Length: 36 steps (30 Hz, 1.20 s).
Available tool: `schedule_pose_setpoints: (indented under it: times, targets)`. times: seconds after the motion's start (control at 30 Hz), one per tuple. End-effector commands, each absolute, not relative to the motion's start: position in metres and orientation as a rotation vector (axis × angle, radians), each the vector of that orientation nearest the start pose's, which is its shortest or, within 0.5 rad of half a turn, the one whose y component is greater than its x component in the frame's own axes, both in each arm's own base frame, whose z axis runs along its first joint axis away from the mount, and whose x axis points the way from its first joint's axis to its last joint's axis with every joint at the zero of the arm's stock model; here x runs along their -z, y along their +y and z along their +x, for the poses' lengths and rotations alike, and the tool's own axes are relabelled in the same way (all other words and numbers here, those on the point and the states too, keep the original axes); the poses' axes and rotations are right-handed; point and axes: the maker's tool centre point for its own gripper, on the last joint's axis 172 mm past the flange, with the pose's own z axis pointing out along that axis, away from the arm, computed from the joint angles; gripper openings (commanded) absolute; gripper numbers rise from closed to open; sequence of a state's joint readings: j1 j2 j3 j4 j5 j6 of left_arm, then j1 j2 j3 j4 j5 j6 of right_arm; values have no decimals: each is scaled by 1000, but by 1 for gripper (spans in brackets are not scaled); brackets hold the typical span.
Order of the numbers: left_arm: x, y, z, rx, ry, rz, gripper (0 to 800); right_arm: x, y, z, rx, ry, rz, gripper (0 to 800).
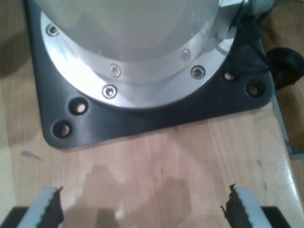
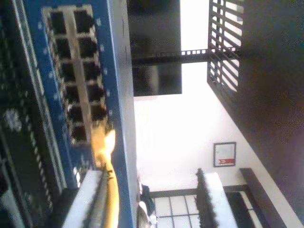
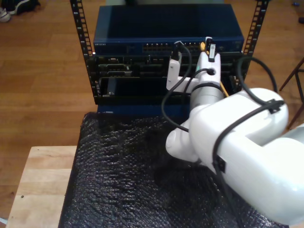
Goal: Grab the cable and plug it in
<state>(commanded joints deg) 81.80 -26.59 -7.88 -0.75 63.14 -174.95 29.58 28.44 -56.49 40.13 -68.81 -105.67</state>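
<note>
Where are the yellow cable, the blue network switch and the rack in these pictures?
yellow cable [image 2: 112,190], second wrist view, on its stretch beside a gripper finger.
blue network switch [image 3: 142,35], exterior view, on its top panel.
rack [image 3: 81,28], exterior view, on its perforated upright post.

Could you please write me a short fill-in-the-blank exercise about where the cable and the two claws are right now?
1. The cable is coloured ____.
2. Its plug meets a port of the ____ network switch.
3. My second claw is ____ on the cable.
4. My first claw is ____, above bare wood near a black base plate.

Missing words: yellow-orange; blue; shut; open
</note>
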Motion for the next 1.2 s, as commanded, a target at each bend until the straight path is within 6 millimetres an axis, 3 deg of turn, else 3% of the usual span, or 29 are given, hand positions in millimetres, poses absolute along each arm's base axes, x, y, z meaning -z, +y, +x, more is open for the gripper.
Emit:
schedule_pose_setpoints:
  times: [0.3, 0.63, 0.93, 1.2]
  targets:
    - [-34, 114, 19, 617, 2688, -2148, 800, -316, 130, 590, -1134, 1125, 1304, 510]
    - [-34, 114, 19, 617, 2688, -2148, 800, -346, 116, 575, -1173, 1154, 1368, 547]
    - [-34, 114, 19, 617, 2688, -2148, 800, -356, 56, 597, -1142, 1284, 1577, 634]
    - [-34, 114, 19, 619, 2689, -2149, 800, -359, 1, 594, -1047, 1447, 1702, 670]
